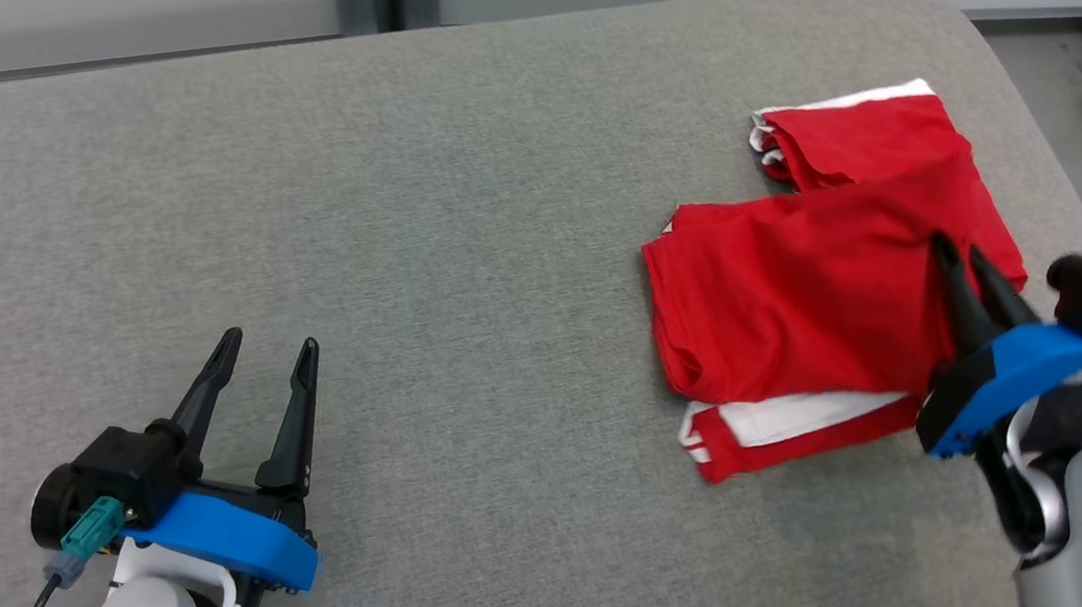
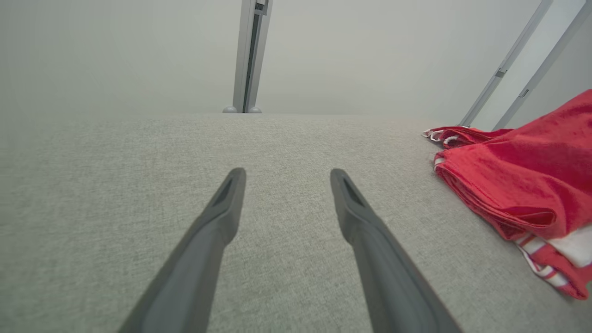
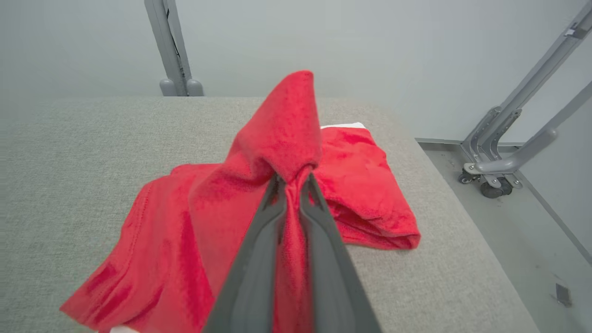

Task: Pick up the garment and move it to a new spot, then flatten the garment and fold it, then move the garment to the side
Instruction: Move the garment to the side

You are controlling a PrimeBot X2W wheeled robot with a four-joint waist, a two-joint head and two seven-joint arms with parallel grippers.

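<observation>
The head view shows the red garment (image 1: pixel 804 291) on the far right part of the grey upholstered surface (image 1: pixel 408 229), close to its right edge. It is a folded bundle whose long axis runs from near to far, leaning slightly right. A white-banded end points toward the robot and another white-edged end points away. The right gripper (image 1: pixel 957 249) comes in from the right with its dark fingers lying over the cloth, but from this angle the grip itself is hard to read.

The right wrist view settles it. The right gripper (image 3: pixel 292 180) has its fingers nearly together, pinching a fold of the red cloth, and the pinched fabric rises into a peak above the fingertips. The rest of the garment (image 3: pixel 185 222) drapes down onto the surface on either side. To the right, this view also takes in the floor and a wheeled metal frame (image 3: pixel 495 180).

The left gripper (image 1: pixel 270 343) sits at the near left, well apart from the garment, with its fingers spread and nothing between them. The left wrist view looks along the left gripper (image 2: pixel 286 173), low over bare grey upholstery. It shows the garment (image 2: pixel 518 175) side-on at the right edge, with stacked red layers, a rolled fold, and a red-and-white striped hem at the bottom. A grey post (image 2: pixel 249 55) stands beyond the far edge.
</observation>
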